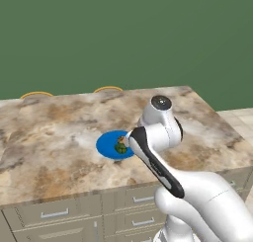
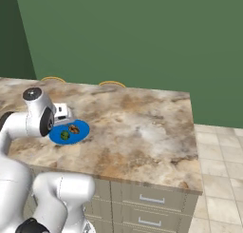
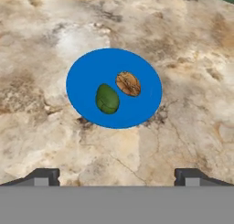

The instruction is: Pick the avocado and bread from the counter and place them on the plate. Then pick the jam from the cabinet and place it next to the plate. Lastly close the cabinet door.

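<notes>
Looking through the left base view, I've got the marbled counter (image 1: 64, 132) stretching across, beige drawers (image 1: 54, 214) with silver bar handles along its front, and the blue plate (image 1: 109, 146) lying flat on the stone around the middle. On it I can make out the dark green avocado (image 1: 120, 148), though the white arm (image 1: 163, 142) crosses in front of the plate's right side and hides whatever else sits there. Two tan curved rims (image 1: 35, 94) peek up beyond the counter's far edge against the green wall (image 1: 123, 33). Over to the right base view now: same counter (image 2: 142, 127), and the plate (image 2: 79, 133) shows beside the arm's wrist, with the avocado (image 2: 65, 136) and the brown bread (image 2: 74, 129) both resting on it, side by side and just about touching. The hand hangs above the plate's far-left edge, but I can't read the fingers from here. Tiled floor (image 2: 218, 179) runs off to the right of the counter. Hand view next, looking straight down: the plate (image 3: 87, 70) sits up ahead, the avocado (image 3: 107, 98) and the bread (image 3: 128, 83) close together near its centre, bread toward the upper right of the avocado. My gripper (image 3: 117, 177) has its two dark fingertips (image 3: 42, 176) spread as wide as they go at the bottom corners, nothing between them, bare stone beneath and the plate clear of both tips.
</notes>
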Motion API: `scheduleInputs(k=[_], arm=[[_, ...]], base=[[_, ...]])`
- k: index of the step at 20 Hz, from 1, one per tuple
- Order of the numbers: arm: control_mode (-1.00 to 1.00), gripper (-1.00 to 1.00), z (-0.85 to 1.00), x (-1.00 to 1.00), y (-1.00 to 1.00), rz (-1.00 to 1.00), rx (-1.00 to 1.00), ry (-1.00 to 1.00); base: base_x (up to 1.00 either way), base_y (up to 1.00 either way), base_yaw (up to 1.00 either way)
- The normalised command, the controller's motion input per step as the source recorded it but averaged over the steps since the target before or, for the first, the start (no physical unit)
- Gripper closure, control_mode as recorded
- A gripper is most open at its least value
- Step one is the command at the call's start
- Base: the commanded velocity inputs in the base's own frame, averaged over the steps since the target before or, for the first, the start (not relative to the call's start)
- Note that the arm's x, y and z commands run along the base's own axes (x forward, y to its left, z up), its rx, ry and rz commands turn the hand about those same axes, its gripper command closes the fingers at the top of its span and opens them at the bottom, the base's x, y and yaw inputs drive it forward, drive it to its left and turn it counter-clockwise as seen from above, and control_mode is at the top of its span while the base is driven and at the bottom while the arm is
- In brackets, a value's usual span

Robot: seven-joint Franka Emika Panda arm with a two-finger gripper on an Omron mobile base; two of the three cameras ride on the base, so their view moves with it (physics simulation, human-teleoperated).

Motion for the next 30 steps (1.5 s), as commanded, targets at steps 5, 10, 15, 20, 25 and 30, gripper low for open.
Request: scheduleInputs(k=[5, 10, 15, 20, 25, 30], arm=[[-1.00, -1.00, 0.17, 0.00, -0.14, -0.27, 0.03, 0.13], [-1.00, -1.00, 0.02, -0.02, -0.47, -0.18, 0.13, 0.12], [-1.00, -1.00, 0.02, -0.27, -0.48, -0.15, 0.13, 0.00], [-1.00, -1.00, 0.00, -0.49, -0.22, -0.12, 0.03, -0.06], [-1.00, -1.00, 0.00, -0.27, -0.01, -0.06, 0.00, -0.04], [-1.00, -1.00, 0.00, -0.01, 0.00, -0.01, 0.00, 0.00]], base=[[0.00, 0.00, 0.00], [0.00, 0.00, 0.00], [0.00, 0.00, 0.00], [0.00, 0.00, 0.00], [0.00, 0.00, 0.00], [0.00, 0.00, 0.00]])
